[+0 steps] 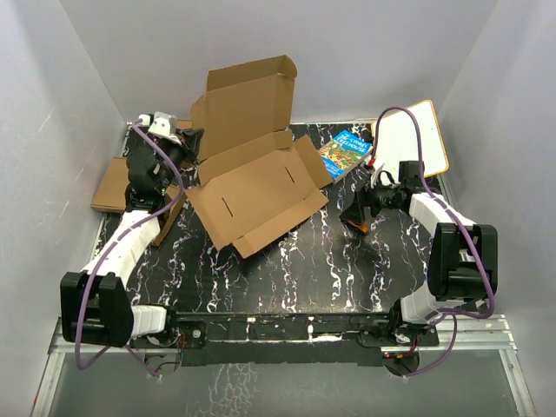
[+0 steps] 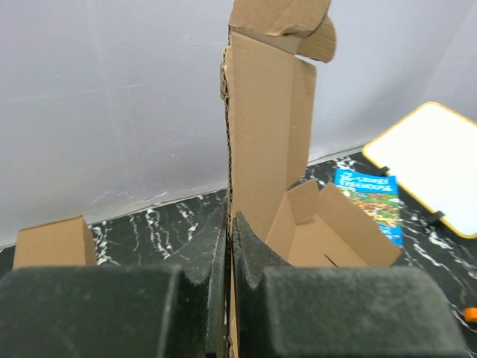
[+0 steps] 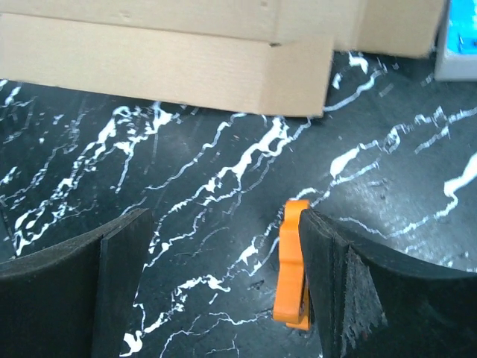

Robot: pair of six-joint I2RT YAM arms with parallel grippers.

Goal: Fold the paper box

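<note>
Left jaws tight on paper box (image 1: 252,187) edge, right jaws apart over marble table (image 1: 304,261); blue book (image 1: 345,153), perhaps whiteboard (image 1: 413,139), beyond.

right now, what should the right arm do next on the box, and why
Probably ease the right gripper toward the nearest flap of the paper box. The left gripper is shut on the box's left edge with the lid panel standing upright, while the right one hangs open over the table, short of the cardboard and touching nothing.

The black marbled worktop (image 1: 295,261) carries the paper box (image 1: 252,191), a blue book (image 1: 345,153) beside it, a whiteboard (image 1: 413,139) far right.
</note>
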